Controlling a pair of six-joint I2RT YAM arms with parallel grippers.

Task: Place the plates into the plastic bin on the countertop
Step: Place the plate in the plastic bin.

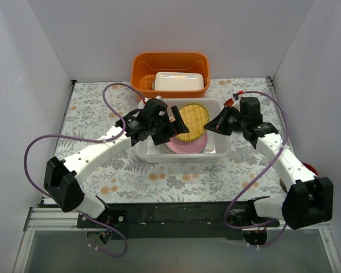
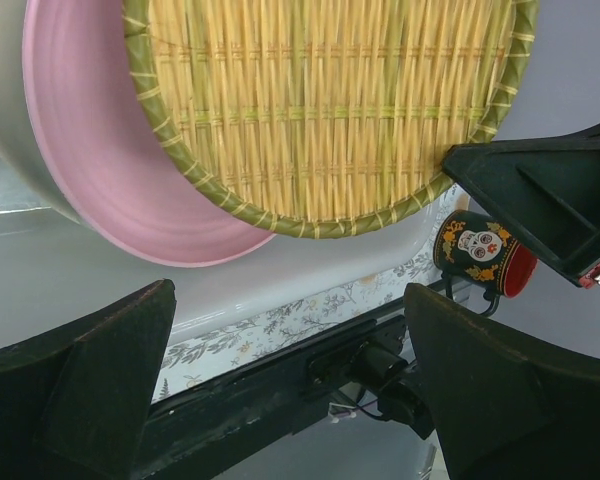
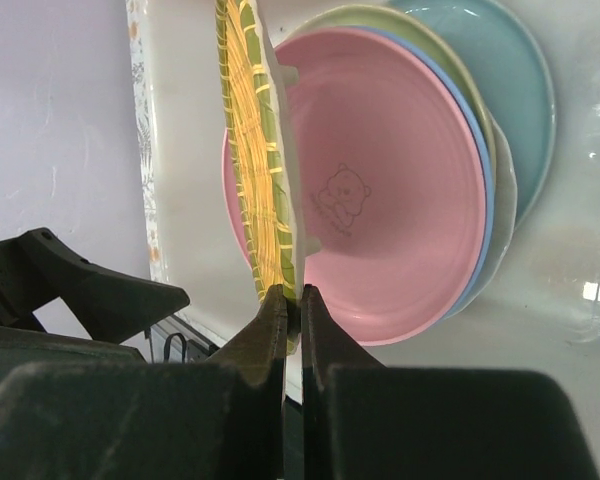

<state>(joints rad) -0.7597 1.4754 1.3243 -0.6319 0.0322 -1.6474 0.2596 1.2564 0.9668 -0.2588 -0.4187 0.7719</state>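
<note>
The right gripper (image 3: pixel 292 297), clenched on the rim of the yellow woven plate (image 3: pixel 242 120) tilted over the pink plate (image 3: pixel 400 200) in the plastic bin (image 1: pixel 159 154), should lower it flat before releasing, while the left gripper (image 2: pixel 290 365) gapes, seemingly empty.

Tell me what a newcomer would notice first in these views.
The yellow woven plate stands out, held tilted over the plastic bin by the right gripper, jaws shut on its rim. Under it in the bin lies a stack topped by a pink plate with a bear print. The left gripper hovers open at the bin's left end, and a bright orange tub sits behind the bin.
</note>
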